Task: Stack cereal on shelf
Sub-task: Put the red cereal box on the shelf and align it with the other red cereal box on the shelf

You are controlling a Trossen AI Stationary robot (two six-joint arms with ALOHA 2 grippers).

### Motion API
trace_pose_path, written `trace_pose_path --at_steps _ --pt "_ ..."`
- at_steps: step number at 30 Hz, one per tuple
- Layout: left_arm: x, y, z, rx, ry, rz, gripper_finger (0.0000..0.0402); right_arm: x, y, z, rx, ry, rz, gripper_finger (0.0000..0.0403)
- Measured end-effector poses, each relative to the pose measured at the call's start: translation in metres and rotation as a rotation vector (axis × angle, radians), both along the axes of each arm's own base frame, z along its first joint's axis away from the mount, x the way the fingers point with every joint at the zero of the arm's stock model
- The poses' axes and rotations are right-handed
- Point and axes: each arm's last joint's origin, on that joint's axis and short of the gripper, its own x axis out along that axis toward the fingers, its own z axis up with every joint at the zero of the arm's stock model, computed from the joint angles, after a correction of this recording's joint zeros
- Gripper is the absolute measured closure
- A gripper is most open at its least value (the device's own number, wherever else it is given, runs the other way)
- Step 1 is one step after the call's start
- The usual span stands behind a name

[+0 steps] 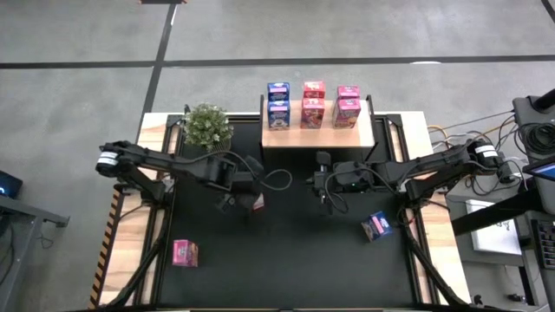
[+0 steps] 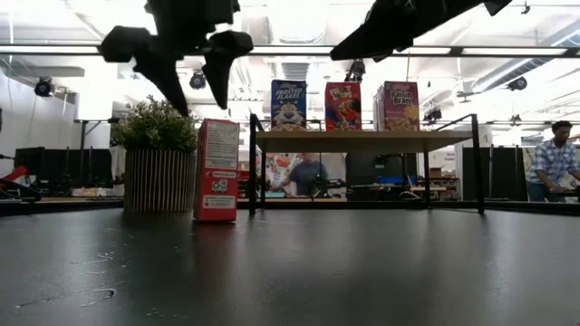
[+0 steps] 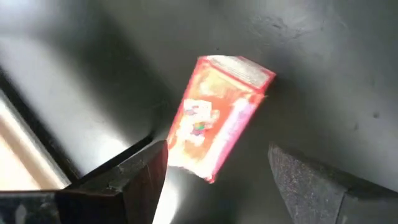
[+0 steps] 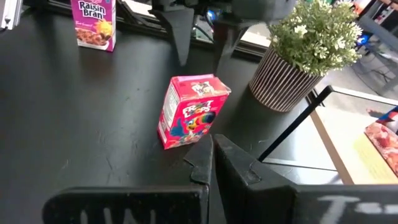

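Low view cuts off both arms at the upper edge, so the right end effector can only partly be seen there, and the lower tier of the shelf is blurred by the room behind it. High view shows the wide black table [image 1: 286, 260] carrying everything. At the middle of its far edge stands the small rack shelf with a pale wooden board top and thin black posts [image 1: 317, 137]; on that board sit six small cardboard cereal boxes in three pairs: blue ones [image 1: 278, 106] toward the left, red ones [image 1: 313, 104] in the middle, pink-purple ones [image 1: 347, 106] toward the right. Beside the shelf, near the far left corner, stands a green potted plant in a ribbed pot [image 1: 206, 126].

Left end effector [image 2: 193, 77] hangs above an upright red Froot Loops box [image 4: 189, 111] near the table's centre, fingers spread wide, not touching it. Right end effector [image 4: 210, 163] hovers just in front of the shelf, its fingers pressed together and holding nothing.

A pink Raisin Bran box [image 1: 185, 252] stands near the left edge toward the front. A blue box [image 1: 376, 227] lies tilted near the right edge; its print is too small to read.
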Motion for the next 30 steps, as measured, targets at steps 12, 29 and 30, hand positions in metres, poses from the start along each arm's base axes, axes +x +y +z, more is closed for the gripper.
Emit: trace_pose_path --at_steps 12,29,30 --pt "0.009 0.012 -0.005 -0.031 -0.064 -0.054 0.0139 -0.001 0.000 -0.002 0.008 0.027 -0.004 0.0394" --pt "0.008 0.028 -0.027 -0.093 -0.067 -0.056 0.0145 -0.001 0.000 -0.003 0.007 0.028 -0.004 0.0394" --pt "0.008 0.028 -0.028 -0.092 -0.074 -0.058 0.0149 -0.001 0.000 -0.003 0.007 0.029 -0.004 0.0394"
